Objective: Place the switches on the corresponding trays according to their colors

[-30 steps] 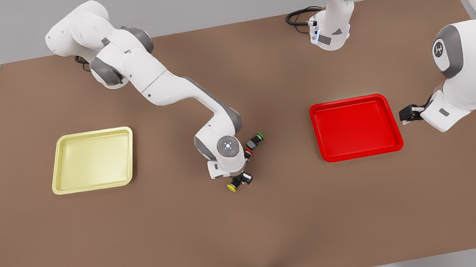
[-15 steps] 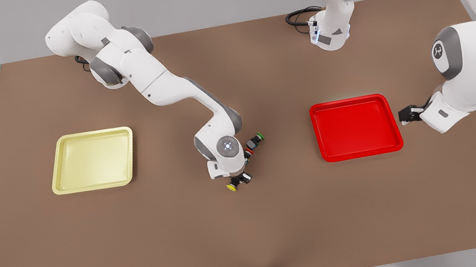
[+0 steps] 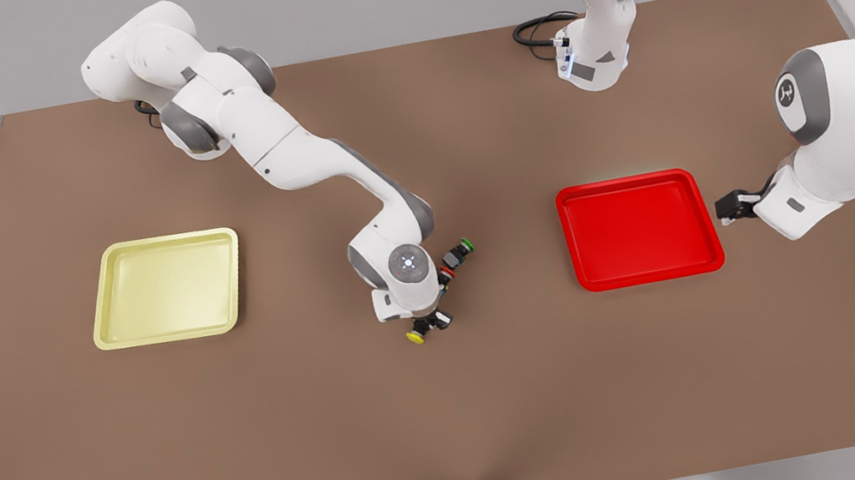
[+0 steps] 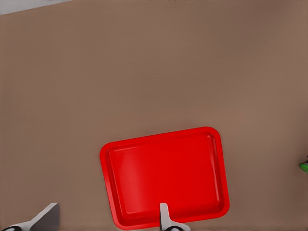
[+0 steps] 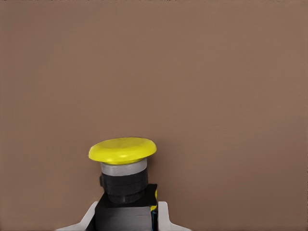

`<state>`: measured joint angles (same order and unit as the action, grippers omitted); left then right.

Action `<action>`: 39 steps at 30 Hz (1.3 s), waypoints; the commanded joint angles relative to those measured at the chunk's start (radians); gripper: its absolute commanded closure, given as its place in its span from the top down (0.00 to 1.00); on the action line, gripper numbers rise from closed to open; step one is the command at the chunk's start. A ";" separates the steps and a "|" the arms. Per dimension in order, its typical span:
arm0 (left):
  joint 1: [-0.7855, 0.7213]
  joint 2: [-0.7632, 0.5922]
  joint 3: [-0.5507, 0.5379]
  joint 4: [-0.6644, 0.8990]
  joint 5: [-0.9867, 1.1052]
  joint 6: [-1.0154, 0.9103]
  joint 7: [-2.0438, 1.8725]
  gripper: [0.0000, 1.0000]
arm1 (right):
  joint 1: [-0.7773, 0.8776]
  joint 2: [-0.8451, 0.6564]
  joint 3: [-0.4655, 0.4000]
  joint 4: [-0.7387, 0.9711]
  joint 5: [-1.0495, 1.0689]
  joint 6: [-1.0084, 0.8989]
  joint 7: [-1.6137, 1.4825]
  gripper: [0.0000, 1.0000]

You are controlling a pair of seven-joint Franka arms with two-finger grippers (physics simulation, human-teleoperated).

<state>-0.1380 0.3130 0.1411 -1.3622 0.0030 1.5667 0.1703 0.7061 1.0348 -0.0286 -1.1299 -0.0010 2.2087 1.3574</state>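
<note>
- My right tool [image 5: 126, 219] is down at mid-worktop [image 3: 456, 409], fingers clamped on the body of the yellow switch [image 3: 418, 331], cap pointing outward.
- The switch is gripped but not carried anywhere yet, as I read it; the yellow tray [image 3: 167, 288] sits well off toward the front view's left, nothing in it.
- Red switch [image 3: 447, 273] and green switch [image 3: 461, 252] lie close together right beside my right wrist, both untouched.
- My left tool [image 4: 106, 222] waits, fingers wide apart, just beside the red tray [image 3: 639, 229], which holds nothing.
- Score so far: no switch delivered, yellow and red runs both left.
- The green one has no matching tray.
</note>
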 commanded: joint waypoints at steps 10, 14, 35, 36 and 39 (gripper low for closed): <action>0.000 0.000 0.000 0.000 -0.001 -0.001 0.000 1.00 | -0.062 -0.289 0.003 -0.310 -0.014 -0.017 -0.119 0.51; 0.000 0.001 -0.001 0.000 -0.011 -0.001 -0.002 1.00 | -0.111 -0.486 0.022 -0.553 -0.025 -0.014 -0.210 0.51; -0.003 0.011 -0.003 0.000 -0.024 -0.004 -0.003 1.00 | -0.461 -1.062 0.056 -1.392 -0.350 0.026 -0.583 0.52; -0.003 0.011 -0.003 0.000 -0.026 -0.005 -0.003 1.00 | -0.481 -1.062 0.056 -1.397 -0.379 0.020 -0.584 0.67; -0.003 0.014 -0.003 0.000 -0.026 -0.005 -0.003 1.00 | -0.491 -1.059 0.041 -1.392 -0.456 -0.015 -0.604 1.00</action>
<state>-0.1414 0.3268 0.1381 -1.3622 -0.0227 1.5616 0.1681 0.1908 -0.0253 0.0039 -2.5207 -0.4571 2.1922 0.7307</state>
